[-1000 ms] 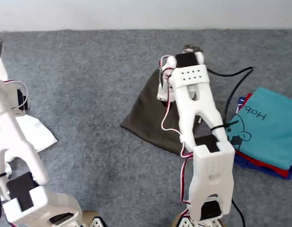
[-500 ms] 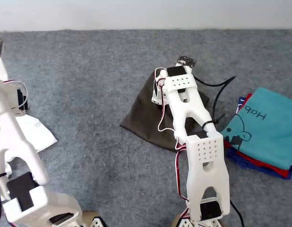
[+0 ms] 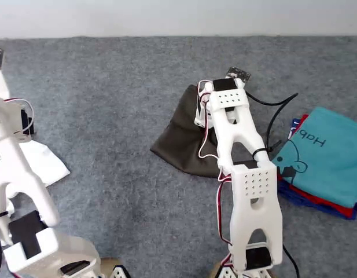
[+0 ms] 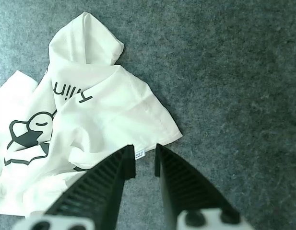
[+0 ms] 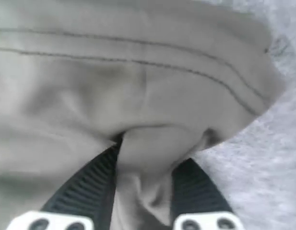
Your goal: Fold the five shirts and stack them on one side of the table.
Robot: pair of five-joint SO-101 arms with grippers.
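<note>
5 shirts are in play, by my count: 3 lie folded in a stack (image 3: 331, 174) at the right edge of the bench (image 3: 109, 87), a teal shirt (image 3: 334, 153) on top with red and blue edges showing beneath. A dark shirt (image 3: 178, 139) lies mid-bench, and a white shirt (image 3: 42, 165) sits crumpled at the left.

The right arm (image 3: 239, 139) reaches out over the dark shirt. In its wrist view the right jaws are clenched on a bunched fold of that cloth (image 5: 152, 86), the fabric squeezed up between them, a stitched hem running across just beyond. The left arm (image 3: 16, 174) stands over the white shirt (image 4: 90, 120). The left jaws hang well above it, parted by a narrow gap and grasping nothing.

What matters next is that the stack lies to the right of the dark shirt, near it but not touching, and the right arm is plainly the nearer one. The dark shirt's long axis runs from its near-left corner toward the far side, with the grip at its far-right part. So I judge that any pull toward the stack would trail the loose near-left corner behind. Whether the garment is fully folded I cannot tell.
</note>
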